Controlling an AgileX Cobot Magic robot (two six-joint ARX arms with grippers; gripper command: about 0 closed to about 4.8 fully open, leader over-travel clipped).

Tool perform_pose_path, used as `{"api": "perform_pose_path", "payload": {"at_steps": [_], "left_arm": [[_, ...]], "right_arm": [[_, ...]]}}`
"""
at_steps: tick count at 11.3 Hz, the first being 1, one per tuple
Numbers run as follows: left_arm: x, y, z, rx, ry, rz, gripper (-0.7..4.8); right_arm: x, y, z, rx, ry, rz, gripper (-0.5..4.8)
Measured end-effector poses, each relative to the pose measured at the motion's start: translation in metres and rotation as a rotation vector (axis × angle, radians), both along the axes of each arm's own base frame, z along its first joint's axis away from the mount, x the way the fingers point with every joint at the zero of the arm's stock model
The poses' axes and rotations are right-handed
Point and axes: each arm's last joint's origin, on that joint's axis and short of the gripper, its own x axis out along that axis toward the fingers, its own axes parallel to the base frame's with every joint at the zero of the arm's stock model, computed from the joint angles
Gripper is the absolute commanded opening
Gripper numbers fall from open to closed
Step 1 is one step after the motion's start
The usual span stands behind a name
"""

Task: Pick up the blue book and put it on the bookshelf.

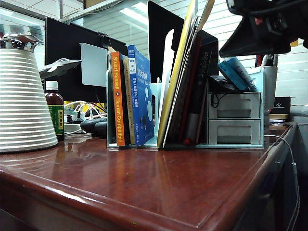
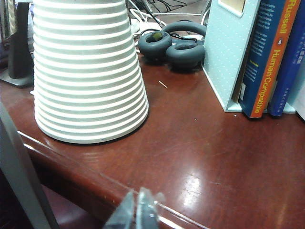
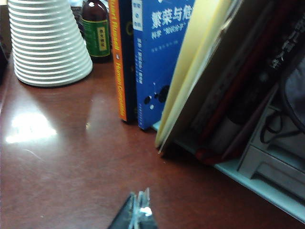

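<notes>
We see the blue book upright in the bookshelf. Both our left gripper and right gripper hang over the table, jaws pressed together, empty.

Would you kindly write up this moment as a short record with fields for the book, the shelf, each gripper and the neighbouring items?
blue book: upright in the bookshelf, beside the orange-spined book
left gripper: shut, empty, over the table's near edge, facing the white ribbed cone
right gripper: shut, empty, high above the table in front of the books
other items: headphones, brown bottle, two-drawer unit
</notes>
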Motion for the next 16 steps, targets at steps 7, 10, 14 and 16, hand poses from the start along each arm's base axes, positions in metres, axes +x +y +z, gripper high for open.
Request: {"api": "perform_pose_path", "payload": {"at_steps": [7,10,14,16], "left_arm": [[0.000,0.000,0.000,0.000,0.003,-0.001,0.26],[0.000,-0.001,-0.001,-0.001,0.007,-0.019,0.25],[0.000,-0.001,-0.001,0.000,0.007,-0.020,0.26],[0.000,-0.001,-0.001,-0.001,0.007,-0.020,0.26]], "right_arm": [[-0.011,-0.042,0.024,0.092,-0.149,-0.132,0.00],[-0.032,-0.083,-0.012,0.137,-0.299,-0.513,0.00],[-0.060,-0.108,-0.068,0.047,-0.184,-0.682,0.00],[-0.060,-0.108,-0.068,0.047,-0.184,-0.682,0.00]]}}
